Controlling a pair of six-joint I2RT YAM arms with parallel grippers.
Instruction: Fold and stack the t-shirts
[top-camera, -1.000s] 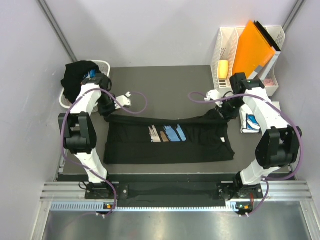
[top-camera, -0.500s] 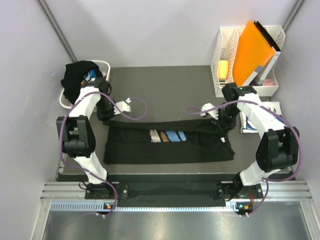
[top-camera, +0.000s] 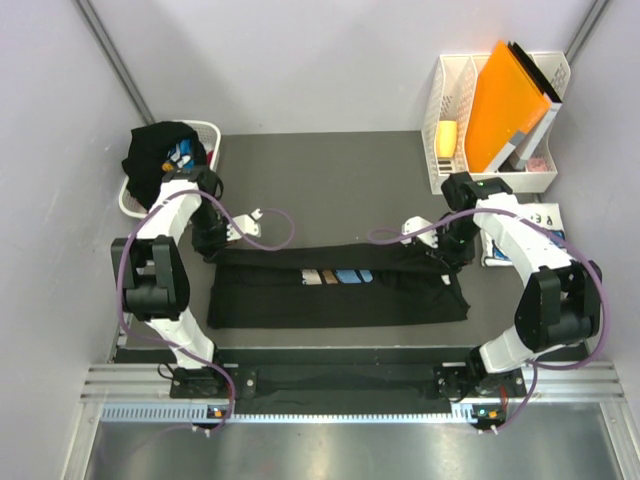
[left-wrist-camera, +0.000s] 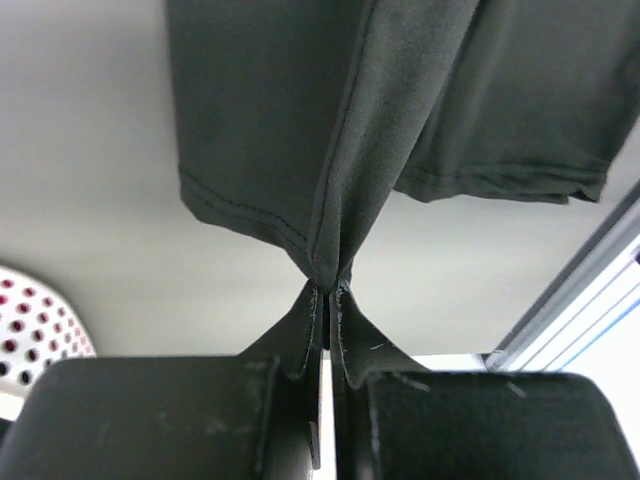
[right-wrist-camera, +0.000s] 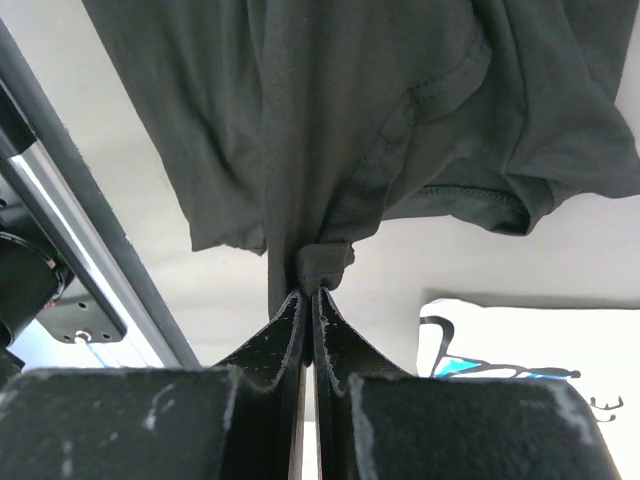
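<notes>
Fabric of the black t-shirt (top-camera: 335, 298) lies spread across the dark table (top-camera: 330, 170) in front of the arm bases. Its far edge is raised and drawn over the body, so only a thin strip of the blue, white and tan print (top-camera: 338, 275) shows. The left gripper (left-wrist-camera: 328, 288) has its fingers pressed together on a pinch of that far edge at the shirt's left end, with the cloth hanging from the tips. The right gripper (right-wrist-camera: 308, 290) is likewise clamped on a bunched bit of the hem at the right end. A folded white tee (right-wrist-camera: 520, 350) lies on the table just beside the right arm. Another black garment (top-camera: 155, 150) is heaped in the white basket (top-camera: 128, 203) at the far left. An orange folder (top-camera: 505, 90) stands in the rack (top-camera: 450, 100) at the far right.
</notes>
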